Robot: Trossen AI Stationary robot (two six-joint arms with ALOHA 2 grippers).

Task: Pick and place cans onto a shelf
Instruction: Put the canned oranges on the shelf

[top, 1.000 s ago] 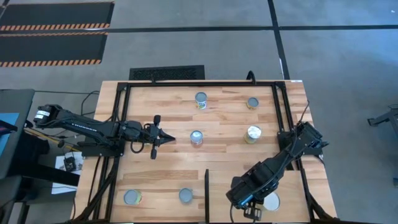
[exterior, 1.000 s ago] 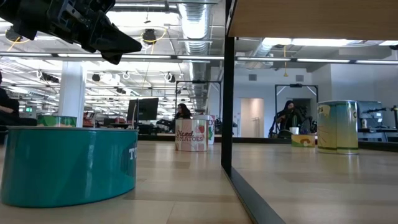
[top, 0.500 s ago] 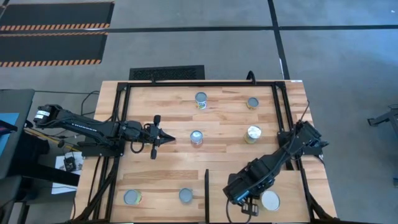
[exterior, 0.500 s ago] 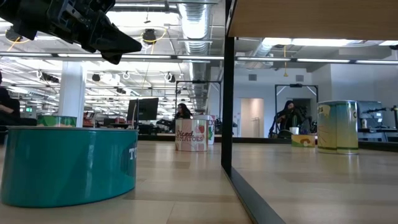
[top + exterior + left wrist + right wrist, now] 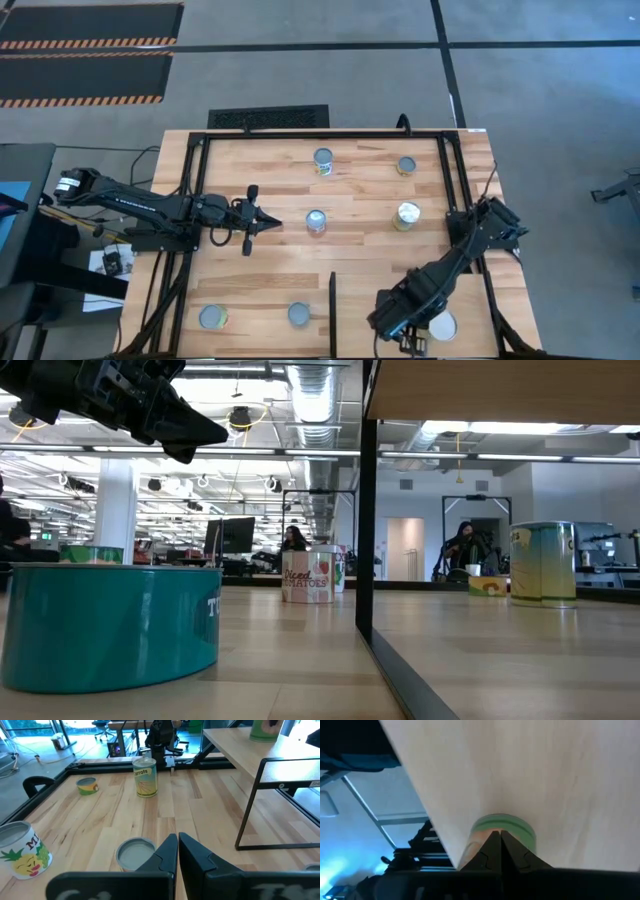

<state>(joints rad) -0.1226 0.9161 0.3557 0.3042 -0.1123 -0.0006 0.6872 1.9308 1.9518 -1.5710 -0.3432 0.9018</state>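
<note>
Several cans stand on the table: one at the middle, two at the far side, one at the right, two near the front. A white-topped can with a green rim stands on the pale shelf at the front right. My right gripper is shut over the shelf, its tips right at that can. My left gripper is shut, level above the table, pointing at the middle can. My right gripper's shut fingertips show right against the green-rimmed can's side, coming level over the shelf top. I cannot tell whether they touch it.
The shelf is raised on a black frame, with a black upright at its left edge. A black frame runs around the table. The low view shows a teal can close by and a room with people beyond.
My right gripper has shifted a little toward the table's left edge, baring the white-topped can, and then come back toward the can. The can has shifted a little to the right.
</note>
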